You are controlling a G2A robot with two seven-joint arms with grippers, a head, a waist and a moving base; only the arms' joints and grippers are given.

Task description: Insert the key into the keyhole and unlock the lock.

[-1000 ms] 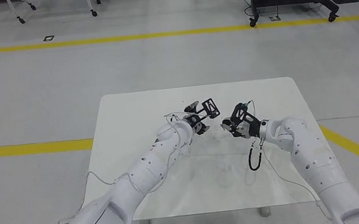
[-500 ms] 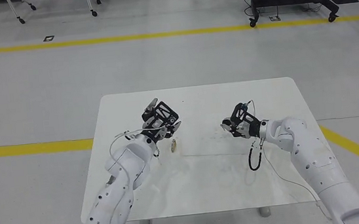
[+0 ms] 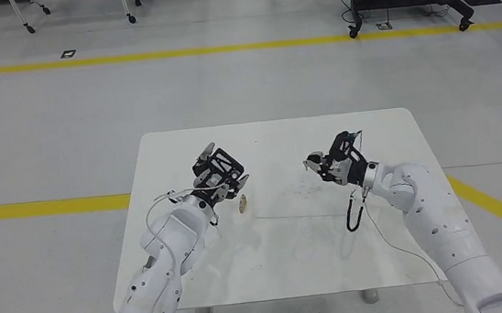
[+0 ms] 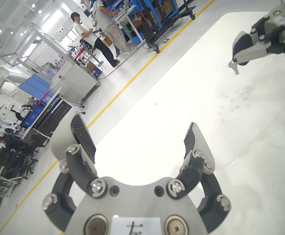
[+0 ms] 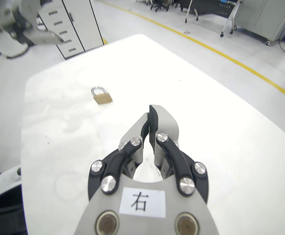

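Because the lock [image 5: 102, 96] is small, hard and smooth, it will likely slide on the table [image 5: 200, 106], so grab its gold body by the sides, not the loop [image 5: 98, 89]. It lies near the left gripper [image 4: 138, 142], whose fingers [image 4: 83, 133] are wide with nothing between. The right gripper [image 5: 148, 115] is pinched tight on the thin key [image 4: 234, 67].

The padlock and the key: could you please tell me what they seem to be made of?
The padlock: body probably brass, going by its dull yellow-brown colour; its shackle looks like silvery steel. The key: seemingly pale silvery metal, though too small to tell the finish.
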